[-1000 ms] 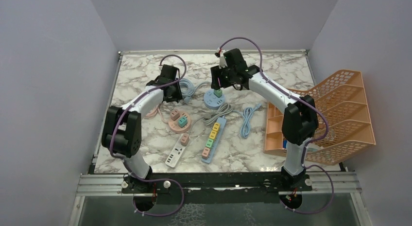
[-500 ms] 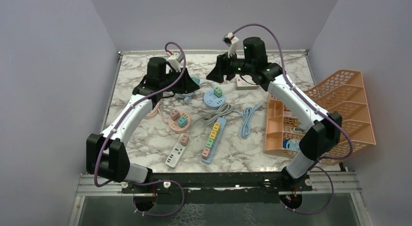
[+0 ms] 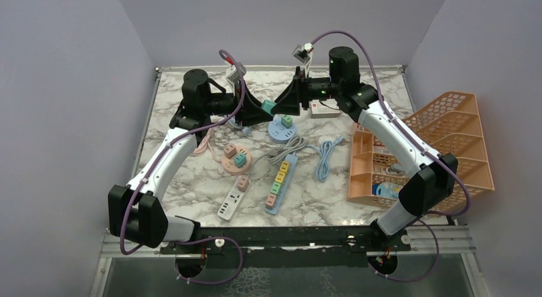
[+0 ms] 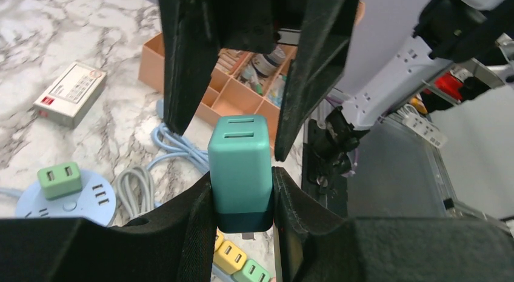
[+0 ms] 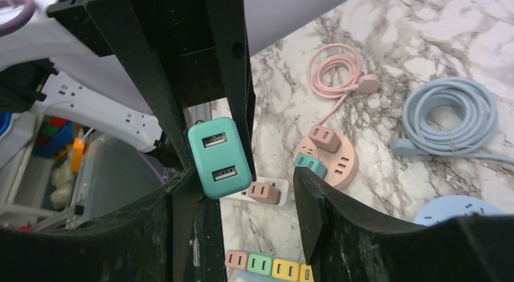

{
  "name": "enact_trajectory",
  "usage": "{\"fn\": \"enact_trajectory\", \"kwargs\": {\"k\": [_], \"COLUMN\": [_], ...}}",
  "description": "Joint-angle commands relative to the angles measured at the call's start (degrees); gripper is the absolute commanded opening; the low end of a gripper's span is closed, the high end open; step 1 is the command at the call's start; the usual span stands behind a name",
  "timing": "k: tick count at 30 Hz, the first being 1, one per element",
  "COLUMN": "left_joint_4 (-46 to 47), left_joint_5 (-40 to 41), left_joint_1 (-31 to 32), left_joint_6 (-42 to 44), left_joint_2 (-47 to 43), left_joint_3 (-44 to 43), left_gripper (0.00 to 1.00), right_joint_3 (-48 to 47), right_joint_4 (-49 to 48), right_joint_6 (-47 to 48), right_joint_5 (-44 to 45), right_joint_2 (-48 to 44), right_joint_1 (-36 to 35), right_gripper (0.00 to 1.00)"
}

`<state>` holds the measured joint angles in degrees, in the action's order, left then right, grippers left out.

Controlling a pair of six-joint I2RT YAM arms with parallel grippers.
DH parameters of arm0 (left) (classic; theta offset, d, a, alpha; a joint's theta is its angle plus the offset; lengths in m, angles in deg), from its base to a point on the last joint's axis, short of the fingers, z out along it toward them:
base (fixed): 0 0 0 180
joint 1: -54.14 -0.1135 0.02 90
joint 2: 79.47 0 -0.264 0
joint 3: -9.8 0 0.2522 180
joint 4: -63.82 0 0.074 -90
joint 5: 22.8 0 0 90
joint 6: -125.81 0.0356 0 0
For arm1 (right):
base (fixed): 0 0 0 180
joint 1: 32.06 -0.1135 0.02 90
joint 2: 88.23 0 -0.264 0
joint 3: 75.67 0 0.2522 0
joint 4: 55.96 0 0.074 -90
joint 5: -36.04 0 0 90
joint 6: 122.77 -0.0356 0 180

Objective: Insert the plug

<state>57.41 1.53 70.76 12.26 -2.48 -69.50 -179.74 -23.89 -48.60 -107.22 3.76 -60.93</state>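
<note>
- Only the left arm has swung inward since 0.5 s ago: left gripper (image 3: 261, 109) and right gripper (image 3: 286, 100), apart before, now meet tip to tip in mid-air.
- Left gripper is clamped narrow on the teal rectangular plastic charger plug (image 4: 239, 164); its 2 USB ports face the right wrist camera.
- Right gripper stands wide, fingers (image 4: 182, 57) straddling the plug's free end; no squeeze visible.
- Plug hangs above the marble-patterned table (image 3: 307, 201), at 11 o'clock from the round pale-blue plastic power strip (image 3: 281, 135).
- Progress, my reading: plug lifted and hand-over under way. Transfer, socket choice and insertion remain. Prongs not visible.
</note>
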Motion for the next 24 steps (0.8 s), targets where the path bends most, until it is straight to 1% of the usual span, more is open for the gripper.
{"fn": "enact_trajectory", "kwargs": {"k": [1,5,9,11,15,18,22,23,24], "left_joint_4": [7.31,7.27,7.26,7.23,6.89,6.80,5.24,4.56,4.26], "left_joint_5": [-9.21,-9.92,-10.43,-10.88,-11.57,-11.49,-11.16,-10.96,-10.81], "left_joint_1": [0.16,0.23,0.34,0.34,0.34,0.34,0.32,0.33,0.30], "left_joint_6": [-1.65,-1.80,-1.68,-1.53,-1.15,-0.85,0.36,0.81,1.05], "left_joint_2": [-0.72,-0.06,0.66,1.06,1.93,2.51,3.64,3.88,4.00], "left_joint_3": [-0.24,-0.81,-1.54,-1.61,-1.48,-1.64,-2.29,-2.46,-2.51], "left_gripper": [0.00,0.00,0.00,0.00,0.00,0.00,0.00,0.00,0.00], "right_joint_3": [-0.55,-1.20,-0.29,0.37,1.15,1.35,1.76,1.96,2.09], "right_joint_4": [-2.27,-4.67,-7.14,-9.40,-14.35,-17.10,-20.05,-20.56,-21.02], "right_joint_6": [-1.04,-3.69,-5.20,-6.95,-11.08,-13.18,-15.59,-15.75,-15.74], "right_joint_5": [-8.90,-12.45,-14.17,-15.39,-17.27,-17.70,-18.97,-19.09,-19.05], "right_joint_2": [1.49,3.62,4.74,5.47,6.56,7.03,7.70,7.72,7.76], "right_joint_1": [0.04,0.10,0.11,0.04,-0.04,0.00,-0.05,-0.05,-0.05], "right_gripper": [0.58,0.51,0.39,0.36,0.37,0.41,0.47,0.48,0.45]}}
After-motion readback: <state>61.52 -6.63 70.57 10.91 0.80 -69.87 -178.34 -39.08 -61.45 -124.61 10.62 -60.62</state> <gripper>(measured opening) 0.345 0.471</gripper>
